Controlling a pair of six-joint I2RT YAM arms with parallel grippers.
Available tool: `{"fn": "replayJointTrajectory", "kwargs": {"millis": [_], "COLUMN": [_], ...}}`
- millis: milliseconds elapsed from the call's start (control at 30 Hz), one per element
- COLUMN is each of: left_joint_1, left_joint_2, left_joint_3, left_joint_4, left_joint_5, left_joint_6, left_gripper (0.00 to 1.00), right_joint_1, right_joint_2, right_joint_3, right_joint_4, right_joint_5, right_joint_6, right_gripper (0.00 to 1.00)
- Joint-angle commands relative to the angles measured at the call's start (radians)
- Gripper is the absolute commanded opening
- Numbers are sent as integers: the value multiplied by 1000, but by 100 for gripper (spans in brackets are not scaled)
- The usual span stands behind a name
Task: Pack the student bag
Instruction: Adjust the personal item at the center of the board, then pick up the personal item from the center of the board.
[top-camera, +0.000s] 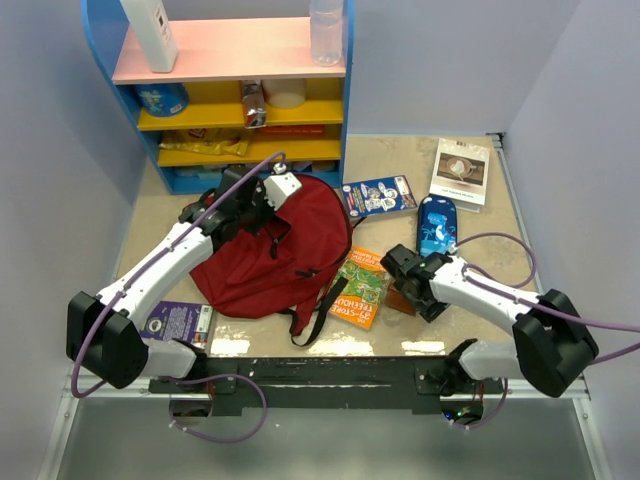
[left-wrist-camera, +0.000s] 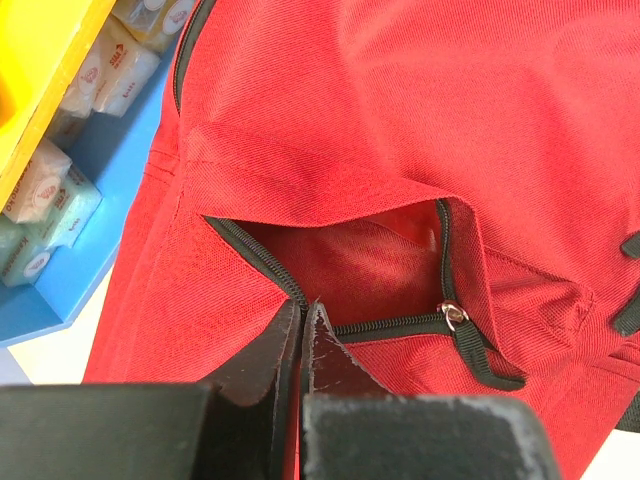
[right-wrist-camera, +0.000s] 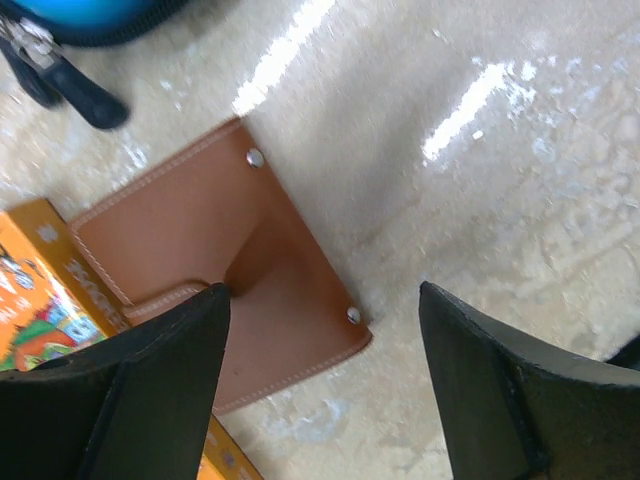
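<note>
The student bag (top-camera: 270, 255), a large dark red backpack, lies left of centre on the table. My left gripper (top-camera: 268, 195) is at its top end. In the left wrist view that gripper (left-wrist-camera: 303, 306) is shut on the fabric edge beside the black zipper, and the bag (left-wrist-camera: 400, 120) gapes open onto its red lining. A metal zipper pull (left-wrist-camera: 455, 315) sits to the right. My right gripper (top-camera: 402, 268) stands open low over a brown leather case (right-wrist-camera: 220, 250). In the right wrist view the gripper (right-wrist-camera: 323, 290) has one finger over the case and the other over bare table.
An orange-green book (top-camera: 360, 288) lies between bag and leather case. A blue pencil case (top-camera: 437, 225), a blue book (top-camera: 378, 195) and a white book (top-camera: 460, 172) lie further back right. A purple book (top-camera: 178, 322) is near the left arm. A blue shelf unit (top-camera: 230, 90) stands behind.
</note>
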Motion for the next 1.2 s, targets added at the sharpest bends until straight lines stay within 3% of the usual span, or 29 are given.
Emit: {"fn": "replayJointTrajectory", "kwargs": {"millis": [0, 433, 667, 933, 1167], "left_joint_1": [1, 1, 1, -1, -2], "left_joint_2": [-25, -15, -3, 23, 38], "left_joint_3": [44, 59, 73, 84, 59], "left_joint_4": [17, -6, -13, -18, -7], "left_joint_5": [23, 20, 21, 21, 17], "left_joint_6": [24, 20, 15, 9, 3], "left_gripper": [0, 0, 0, 0, 0], "right_joint_1": [-28, -28, -27, -25, -27], "right_joint_2": [-31, -39, -232, -551, -698], "right_joint_3": [-29, -222, -377, -489, -517], "right_joint_4": [95, 517, 723, 773, 769], "right_joint_5": [55, -136, -205, -258, -285], "right_joint_6": [20, -75, -101, -156, -211], "right_gripper": [79, 74, 64, 62, 61]}}
